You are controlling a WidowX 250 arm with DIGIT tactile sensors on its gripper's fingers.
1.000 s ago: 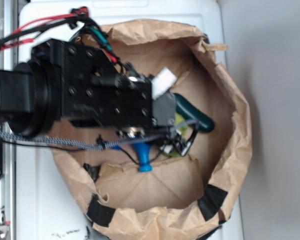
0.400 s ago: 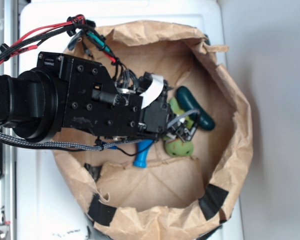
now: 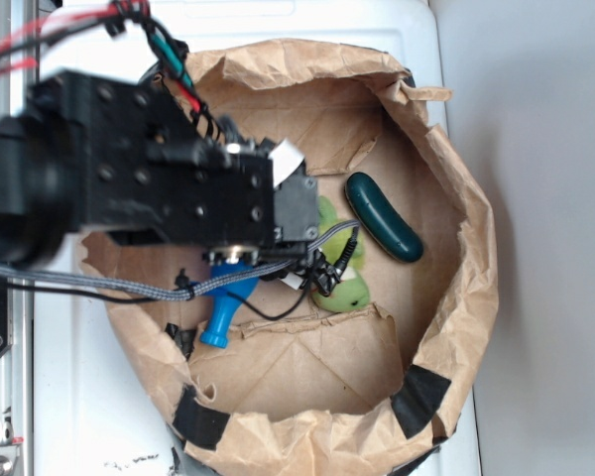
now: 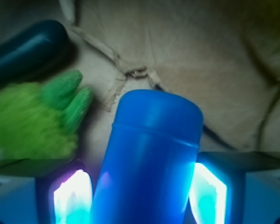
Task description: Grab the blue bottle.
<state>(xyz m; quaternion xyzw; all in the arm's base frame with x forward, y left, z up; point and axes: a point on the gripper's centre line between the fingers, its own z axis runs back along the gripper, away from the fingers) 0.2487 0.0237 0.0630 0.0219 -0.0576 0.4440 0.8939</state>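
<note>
Blue bottle (image 4: 149, 158) sits between the fingers (image 4: 72, 198) of the claw (image 3: 240, 266), inside the paper bag (image 3: 456, 297). Claw appears closed on its body; contact slightly blurred. Keep squeeze steady, lift straight, clear of green plush (image 4: 35, 119).

Exterior view: arm body is covering most of the blue bottle (image 3: 223, 309); only neck and flared lip are showing below it. The gripper's (image 3: 278, 260) fingertips are sitting under the housing, so contact is not readable here. Green plush toy (image 3: 339, 283) is partly hidden by cables.

Wrist view: bottle (image 4: 149, 163) is running off the bottom edge. Plush toy (image 4: 35, 119) is blurring. Dark green cucumber toy (image 4: 28, 49) is cut by the left edge.
</note>
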